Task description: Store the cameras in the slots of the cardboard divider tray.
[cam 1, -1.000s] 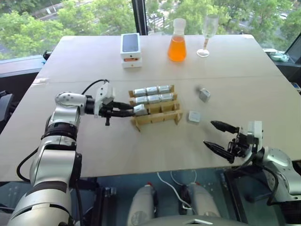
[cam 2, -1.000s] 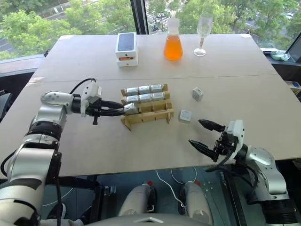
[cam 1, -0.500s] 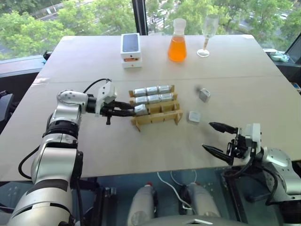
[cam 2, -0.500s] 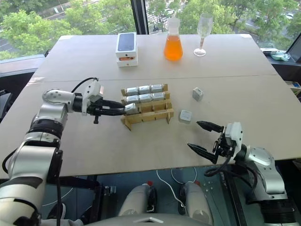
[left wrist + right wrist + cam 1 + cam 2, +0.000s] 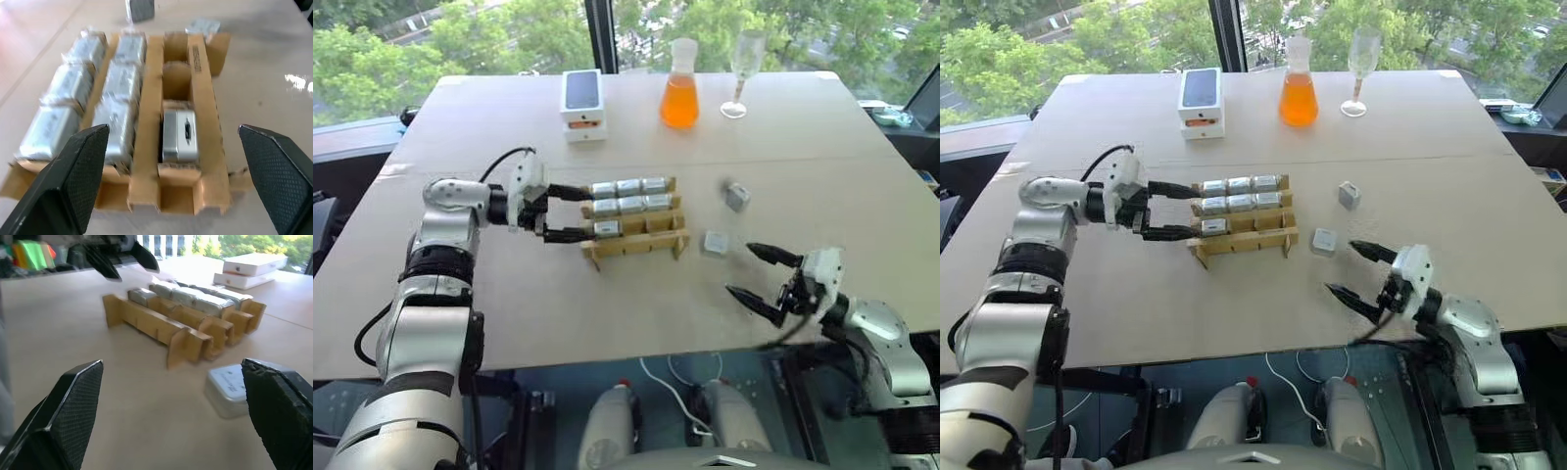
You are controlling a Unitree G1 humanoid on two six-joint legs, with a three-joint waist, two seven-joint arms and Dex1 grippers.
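- Cardboard divider tray at mid-table, long side running left to right.
- Far row: three cameras seated. Middle row: three more. Near row: one camera in its left-end slot — seven stored by count from the head views.
- Remaining: two open slots in the near row, and two loose cameras on the table to the right of the tray — one just beside the tray's right end, one farther right and farther back.
- Judged well past halfway; two placements left, matching the two empty slots.
- Left gripper spread wide, holding nothing, fingers straddling the tray's left end, apparently clear of the cardboard.
- Right gripper also wide and empty, hovering near and to the right of the closer loose camera, not touching it.
- Hard to make out: stored cameras blurred in the left wrist view, seating depth unclear; far loose camera's orientation uncertain — tilted or upright, cannot tell.
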